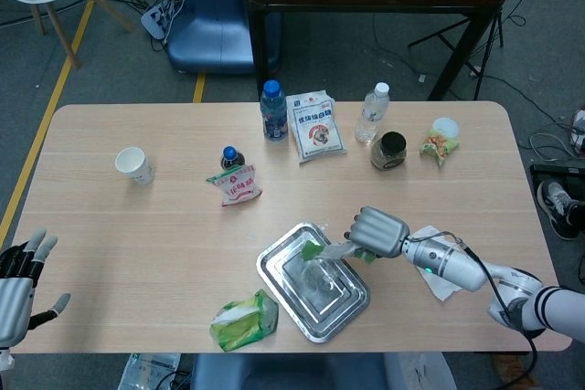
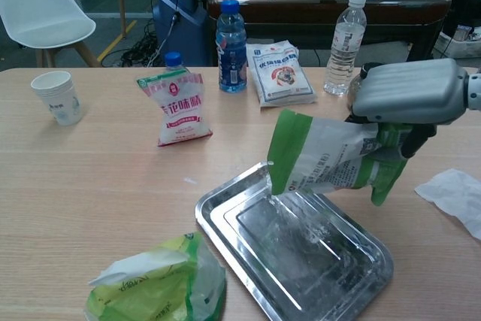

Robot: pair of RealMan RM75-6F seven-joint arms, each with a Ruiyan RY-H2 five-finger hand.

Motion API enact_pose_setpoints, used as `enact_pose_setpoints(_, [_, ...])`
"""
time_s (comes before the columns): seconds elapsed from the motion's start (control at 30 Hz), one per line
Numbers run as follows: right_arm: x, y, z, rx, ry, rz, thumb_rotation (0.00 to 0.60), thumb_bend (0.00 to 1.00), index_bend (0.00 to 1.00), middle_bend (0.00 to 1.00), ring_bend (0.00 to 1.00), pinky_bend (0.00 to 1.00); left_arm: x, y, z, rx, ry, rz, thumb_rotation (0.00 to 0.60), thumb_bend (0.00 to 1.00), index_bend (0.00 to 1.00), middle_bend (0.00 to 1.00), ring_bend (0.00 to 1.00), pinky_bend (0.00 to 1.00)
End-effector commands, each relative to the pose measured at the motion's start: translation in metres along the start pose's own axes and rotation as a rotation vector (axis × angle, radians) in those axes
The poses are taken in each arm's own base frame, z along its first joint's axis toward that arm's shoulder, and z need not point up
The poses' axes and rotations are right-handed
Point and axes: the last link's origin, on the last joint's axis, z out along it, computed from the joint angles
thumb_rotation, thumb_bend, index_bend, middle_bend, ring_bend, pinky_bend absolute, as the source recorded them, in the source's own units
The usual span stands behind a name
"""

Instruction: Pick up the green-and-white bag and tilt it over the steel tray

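Right hand (image 2: 409, 92) grips the green-and-white bag (image 2: 327, 159), long axis near-horizontal, mouth tipped left over the steel tray (image 2: 225, 208).

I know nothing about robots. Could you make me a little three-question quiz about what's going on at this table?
1. True or false: the right hand holds the green-and-white bag above the steel tray.
2. What stands nearest the table's left end? A) paper cup B) blue-capped bottle C) dark jar
3. Fill in: the bag's open mouth points ____ toward the tray.

Key
1. True; the bag is tilted, and something seems to spill from it.
2. A, the paper cup.
3. Down.
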Motion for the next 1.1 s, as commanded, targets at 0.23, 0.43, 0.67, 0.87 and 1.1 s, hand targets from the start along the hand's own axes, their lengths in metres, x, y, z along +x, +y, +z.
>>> enact_pose_setpoints(0.23, [-0.002, 0.0, -0.002, -0.018, 0.009, -0.003, 0.6, 0.65, 0.7, 0.65, 0.57, 0.6, -0.001, 0.0, 0.001, 0.0, -0.004, -0.001, 0.6, 0.19, 0.09, 0.05, 0.1, 0.08])
enact_pose_setpoints(0.43, [-0.008, -0.004, 0.001, -0.008, -0.007, -0.007, 0.6, 0.65, 0.7, 0.65, 0.57, 0.6, -0.003, -0.001, -0.001, 0.006, -0.006, -0.006, 0.6, 0.19, 0.09, 0.05, 0.1, 0.08])
enact_pose_setpoints(0.67, [-0.026, -0.007, -0.003, -0.071, 0.1, 0.128, 0.6, 0.65, 0.7, 0.65, 0.57, 0.6, -0.003, -0.002, -0.002, 0.011, -0.005, -0.007, 0.6, 0.19, 0.09, 0.05, 0.1, 0.08])
enact_pose_setpoints(0.87, [-0.058, -0.01, -0.013, -0.139, 0.225, 0.265, 0.6, 0.65, 0.7, 0.65, 0.57, 0.6, -0.005, 0.002, 0.0, -0.002, -0.01, -0.007, 0.6, 0.19, 0.09, 0.05, 0.1, 0.07])
enact_pose_setpoints(1.1, [-0.084, -0.016, -0.016, -0.195, 0.332, 0.381, 0.6, 0.65, 0.7, 0.65, 0.57, 0.6, -0.004, 0.008, 0.002, -0.017, -0.008, -0.004, 0.6, 0.19, 0.09, 0.05, 0.1, 0.07])
